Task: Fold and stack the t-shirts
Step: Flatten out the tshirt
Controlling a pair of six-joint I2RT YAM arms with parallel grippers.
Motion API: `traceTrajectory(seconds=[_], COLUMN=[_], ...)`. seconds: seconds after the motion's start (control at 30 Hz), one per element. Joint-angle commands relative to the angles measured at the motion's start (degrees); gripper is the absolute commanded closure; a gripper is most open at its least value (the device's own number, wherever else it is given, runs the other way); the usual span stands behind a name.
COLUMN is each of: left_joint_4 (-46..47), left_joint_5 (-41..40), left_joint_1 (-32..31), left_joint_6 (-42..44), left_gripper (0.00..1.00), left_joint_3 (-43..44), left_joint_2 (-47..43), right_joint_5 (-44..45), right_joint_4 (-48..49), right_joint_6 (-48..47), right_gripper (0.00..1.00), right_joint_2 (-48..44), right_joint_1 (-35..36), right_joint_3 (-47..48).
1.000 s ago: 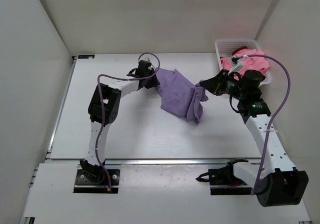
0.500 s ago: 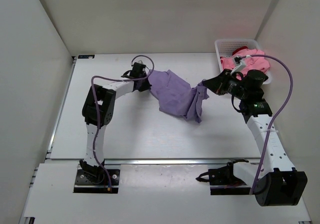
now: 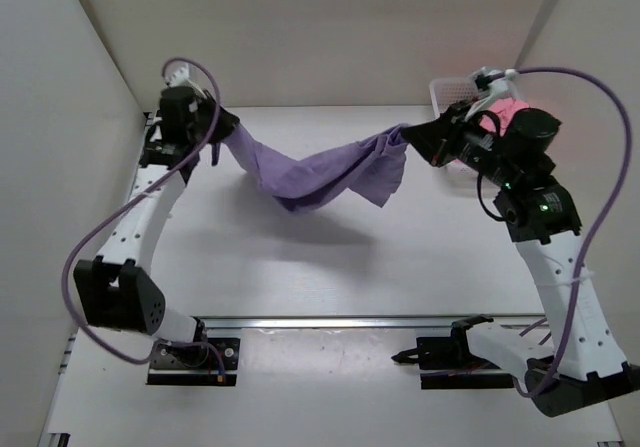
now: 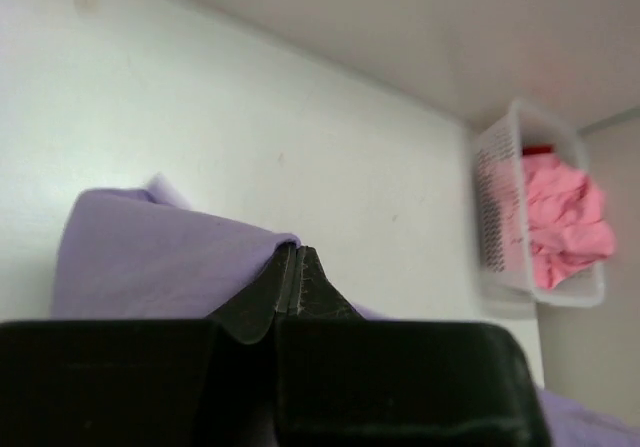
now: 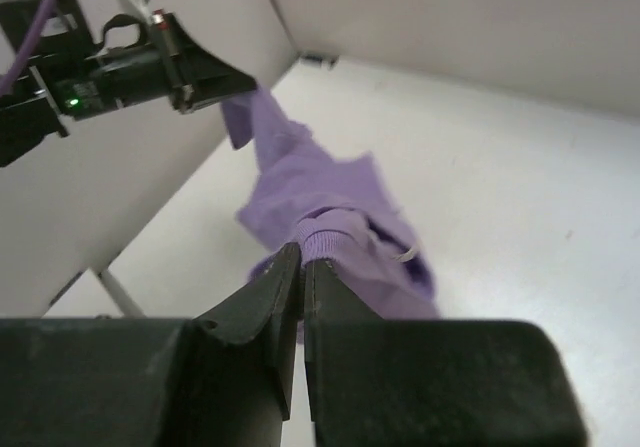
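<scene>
1. Here, the lavender t-shirt [image 3: 320, 172] hangs in the air above the far half of the table [image 3: 400, 277], strung between the two grippers like a slack hammock. Its middle sags lowest, and a soft shadow [image 3: 300, 237] lies on the table beneath it.
2. The left gripper [image 3: 222, 127] is raised near the far left corner of the table, its jaws pressed together on one end of the lavender t-shirt. In the left wrist view the black fingertips [image 4: 262, 295] meet on a fold of purple cloth, and the rest of the fabric spreads to their left.
3. The right gripper [image 3: 408, 135] is raised toward the far right corner, just in front of the basket [image 4: 497, 207]. It is clamped on the other end of the same shirt. In the right wrist view a thick rolled edge of purple cloth is bunched right at the tips of its fingers [image 5: 270, 302].
4. Below the right gripper's end, a loose flap of the shirt droops lower than the stretched part, clear of the table.
5. The white lattice basket stands in the far right corner of the table. The pink t-shirt [image 4: 565, 217] lies crumpled inside it.
6. At the basket's far end a small patch of the dark red t-shirt [image 4: 538, 150] shows; most of it is hidden.
7. Both arms are lifted high, and their purple cables [image 3: 590, 137] arch above them.
</scene>
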Motion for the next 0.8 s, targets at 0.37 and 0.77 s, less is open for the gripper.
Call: traceTrajectory(seconds=[0.37,0.77], left_joint_4=[-14.94,-16.36], left_joint_5=[0.05,2.18], left_joint_1=[2.27,2.19], left_joint_6=[13.65,7.74], left_gripper=[1.00,1.00], left_joint_3=[11.66,41.87], left_joint_2=[11.75,34.40], right_joint_5=[-1.20,4.33], right_joint_4=[15.89,8.62], right_joint_6=[2.15,-2.05], right_gripper=[1.00,1.00], right_joint_2=[13.09,33.36], right_joint_1=[-12.51,-13.50], right_joint_3=[-13.25,5.49])
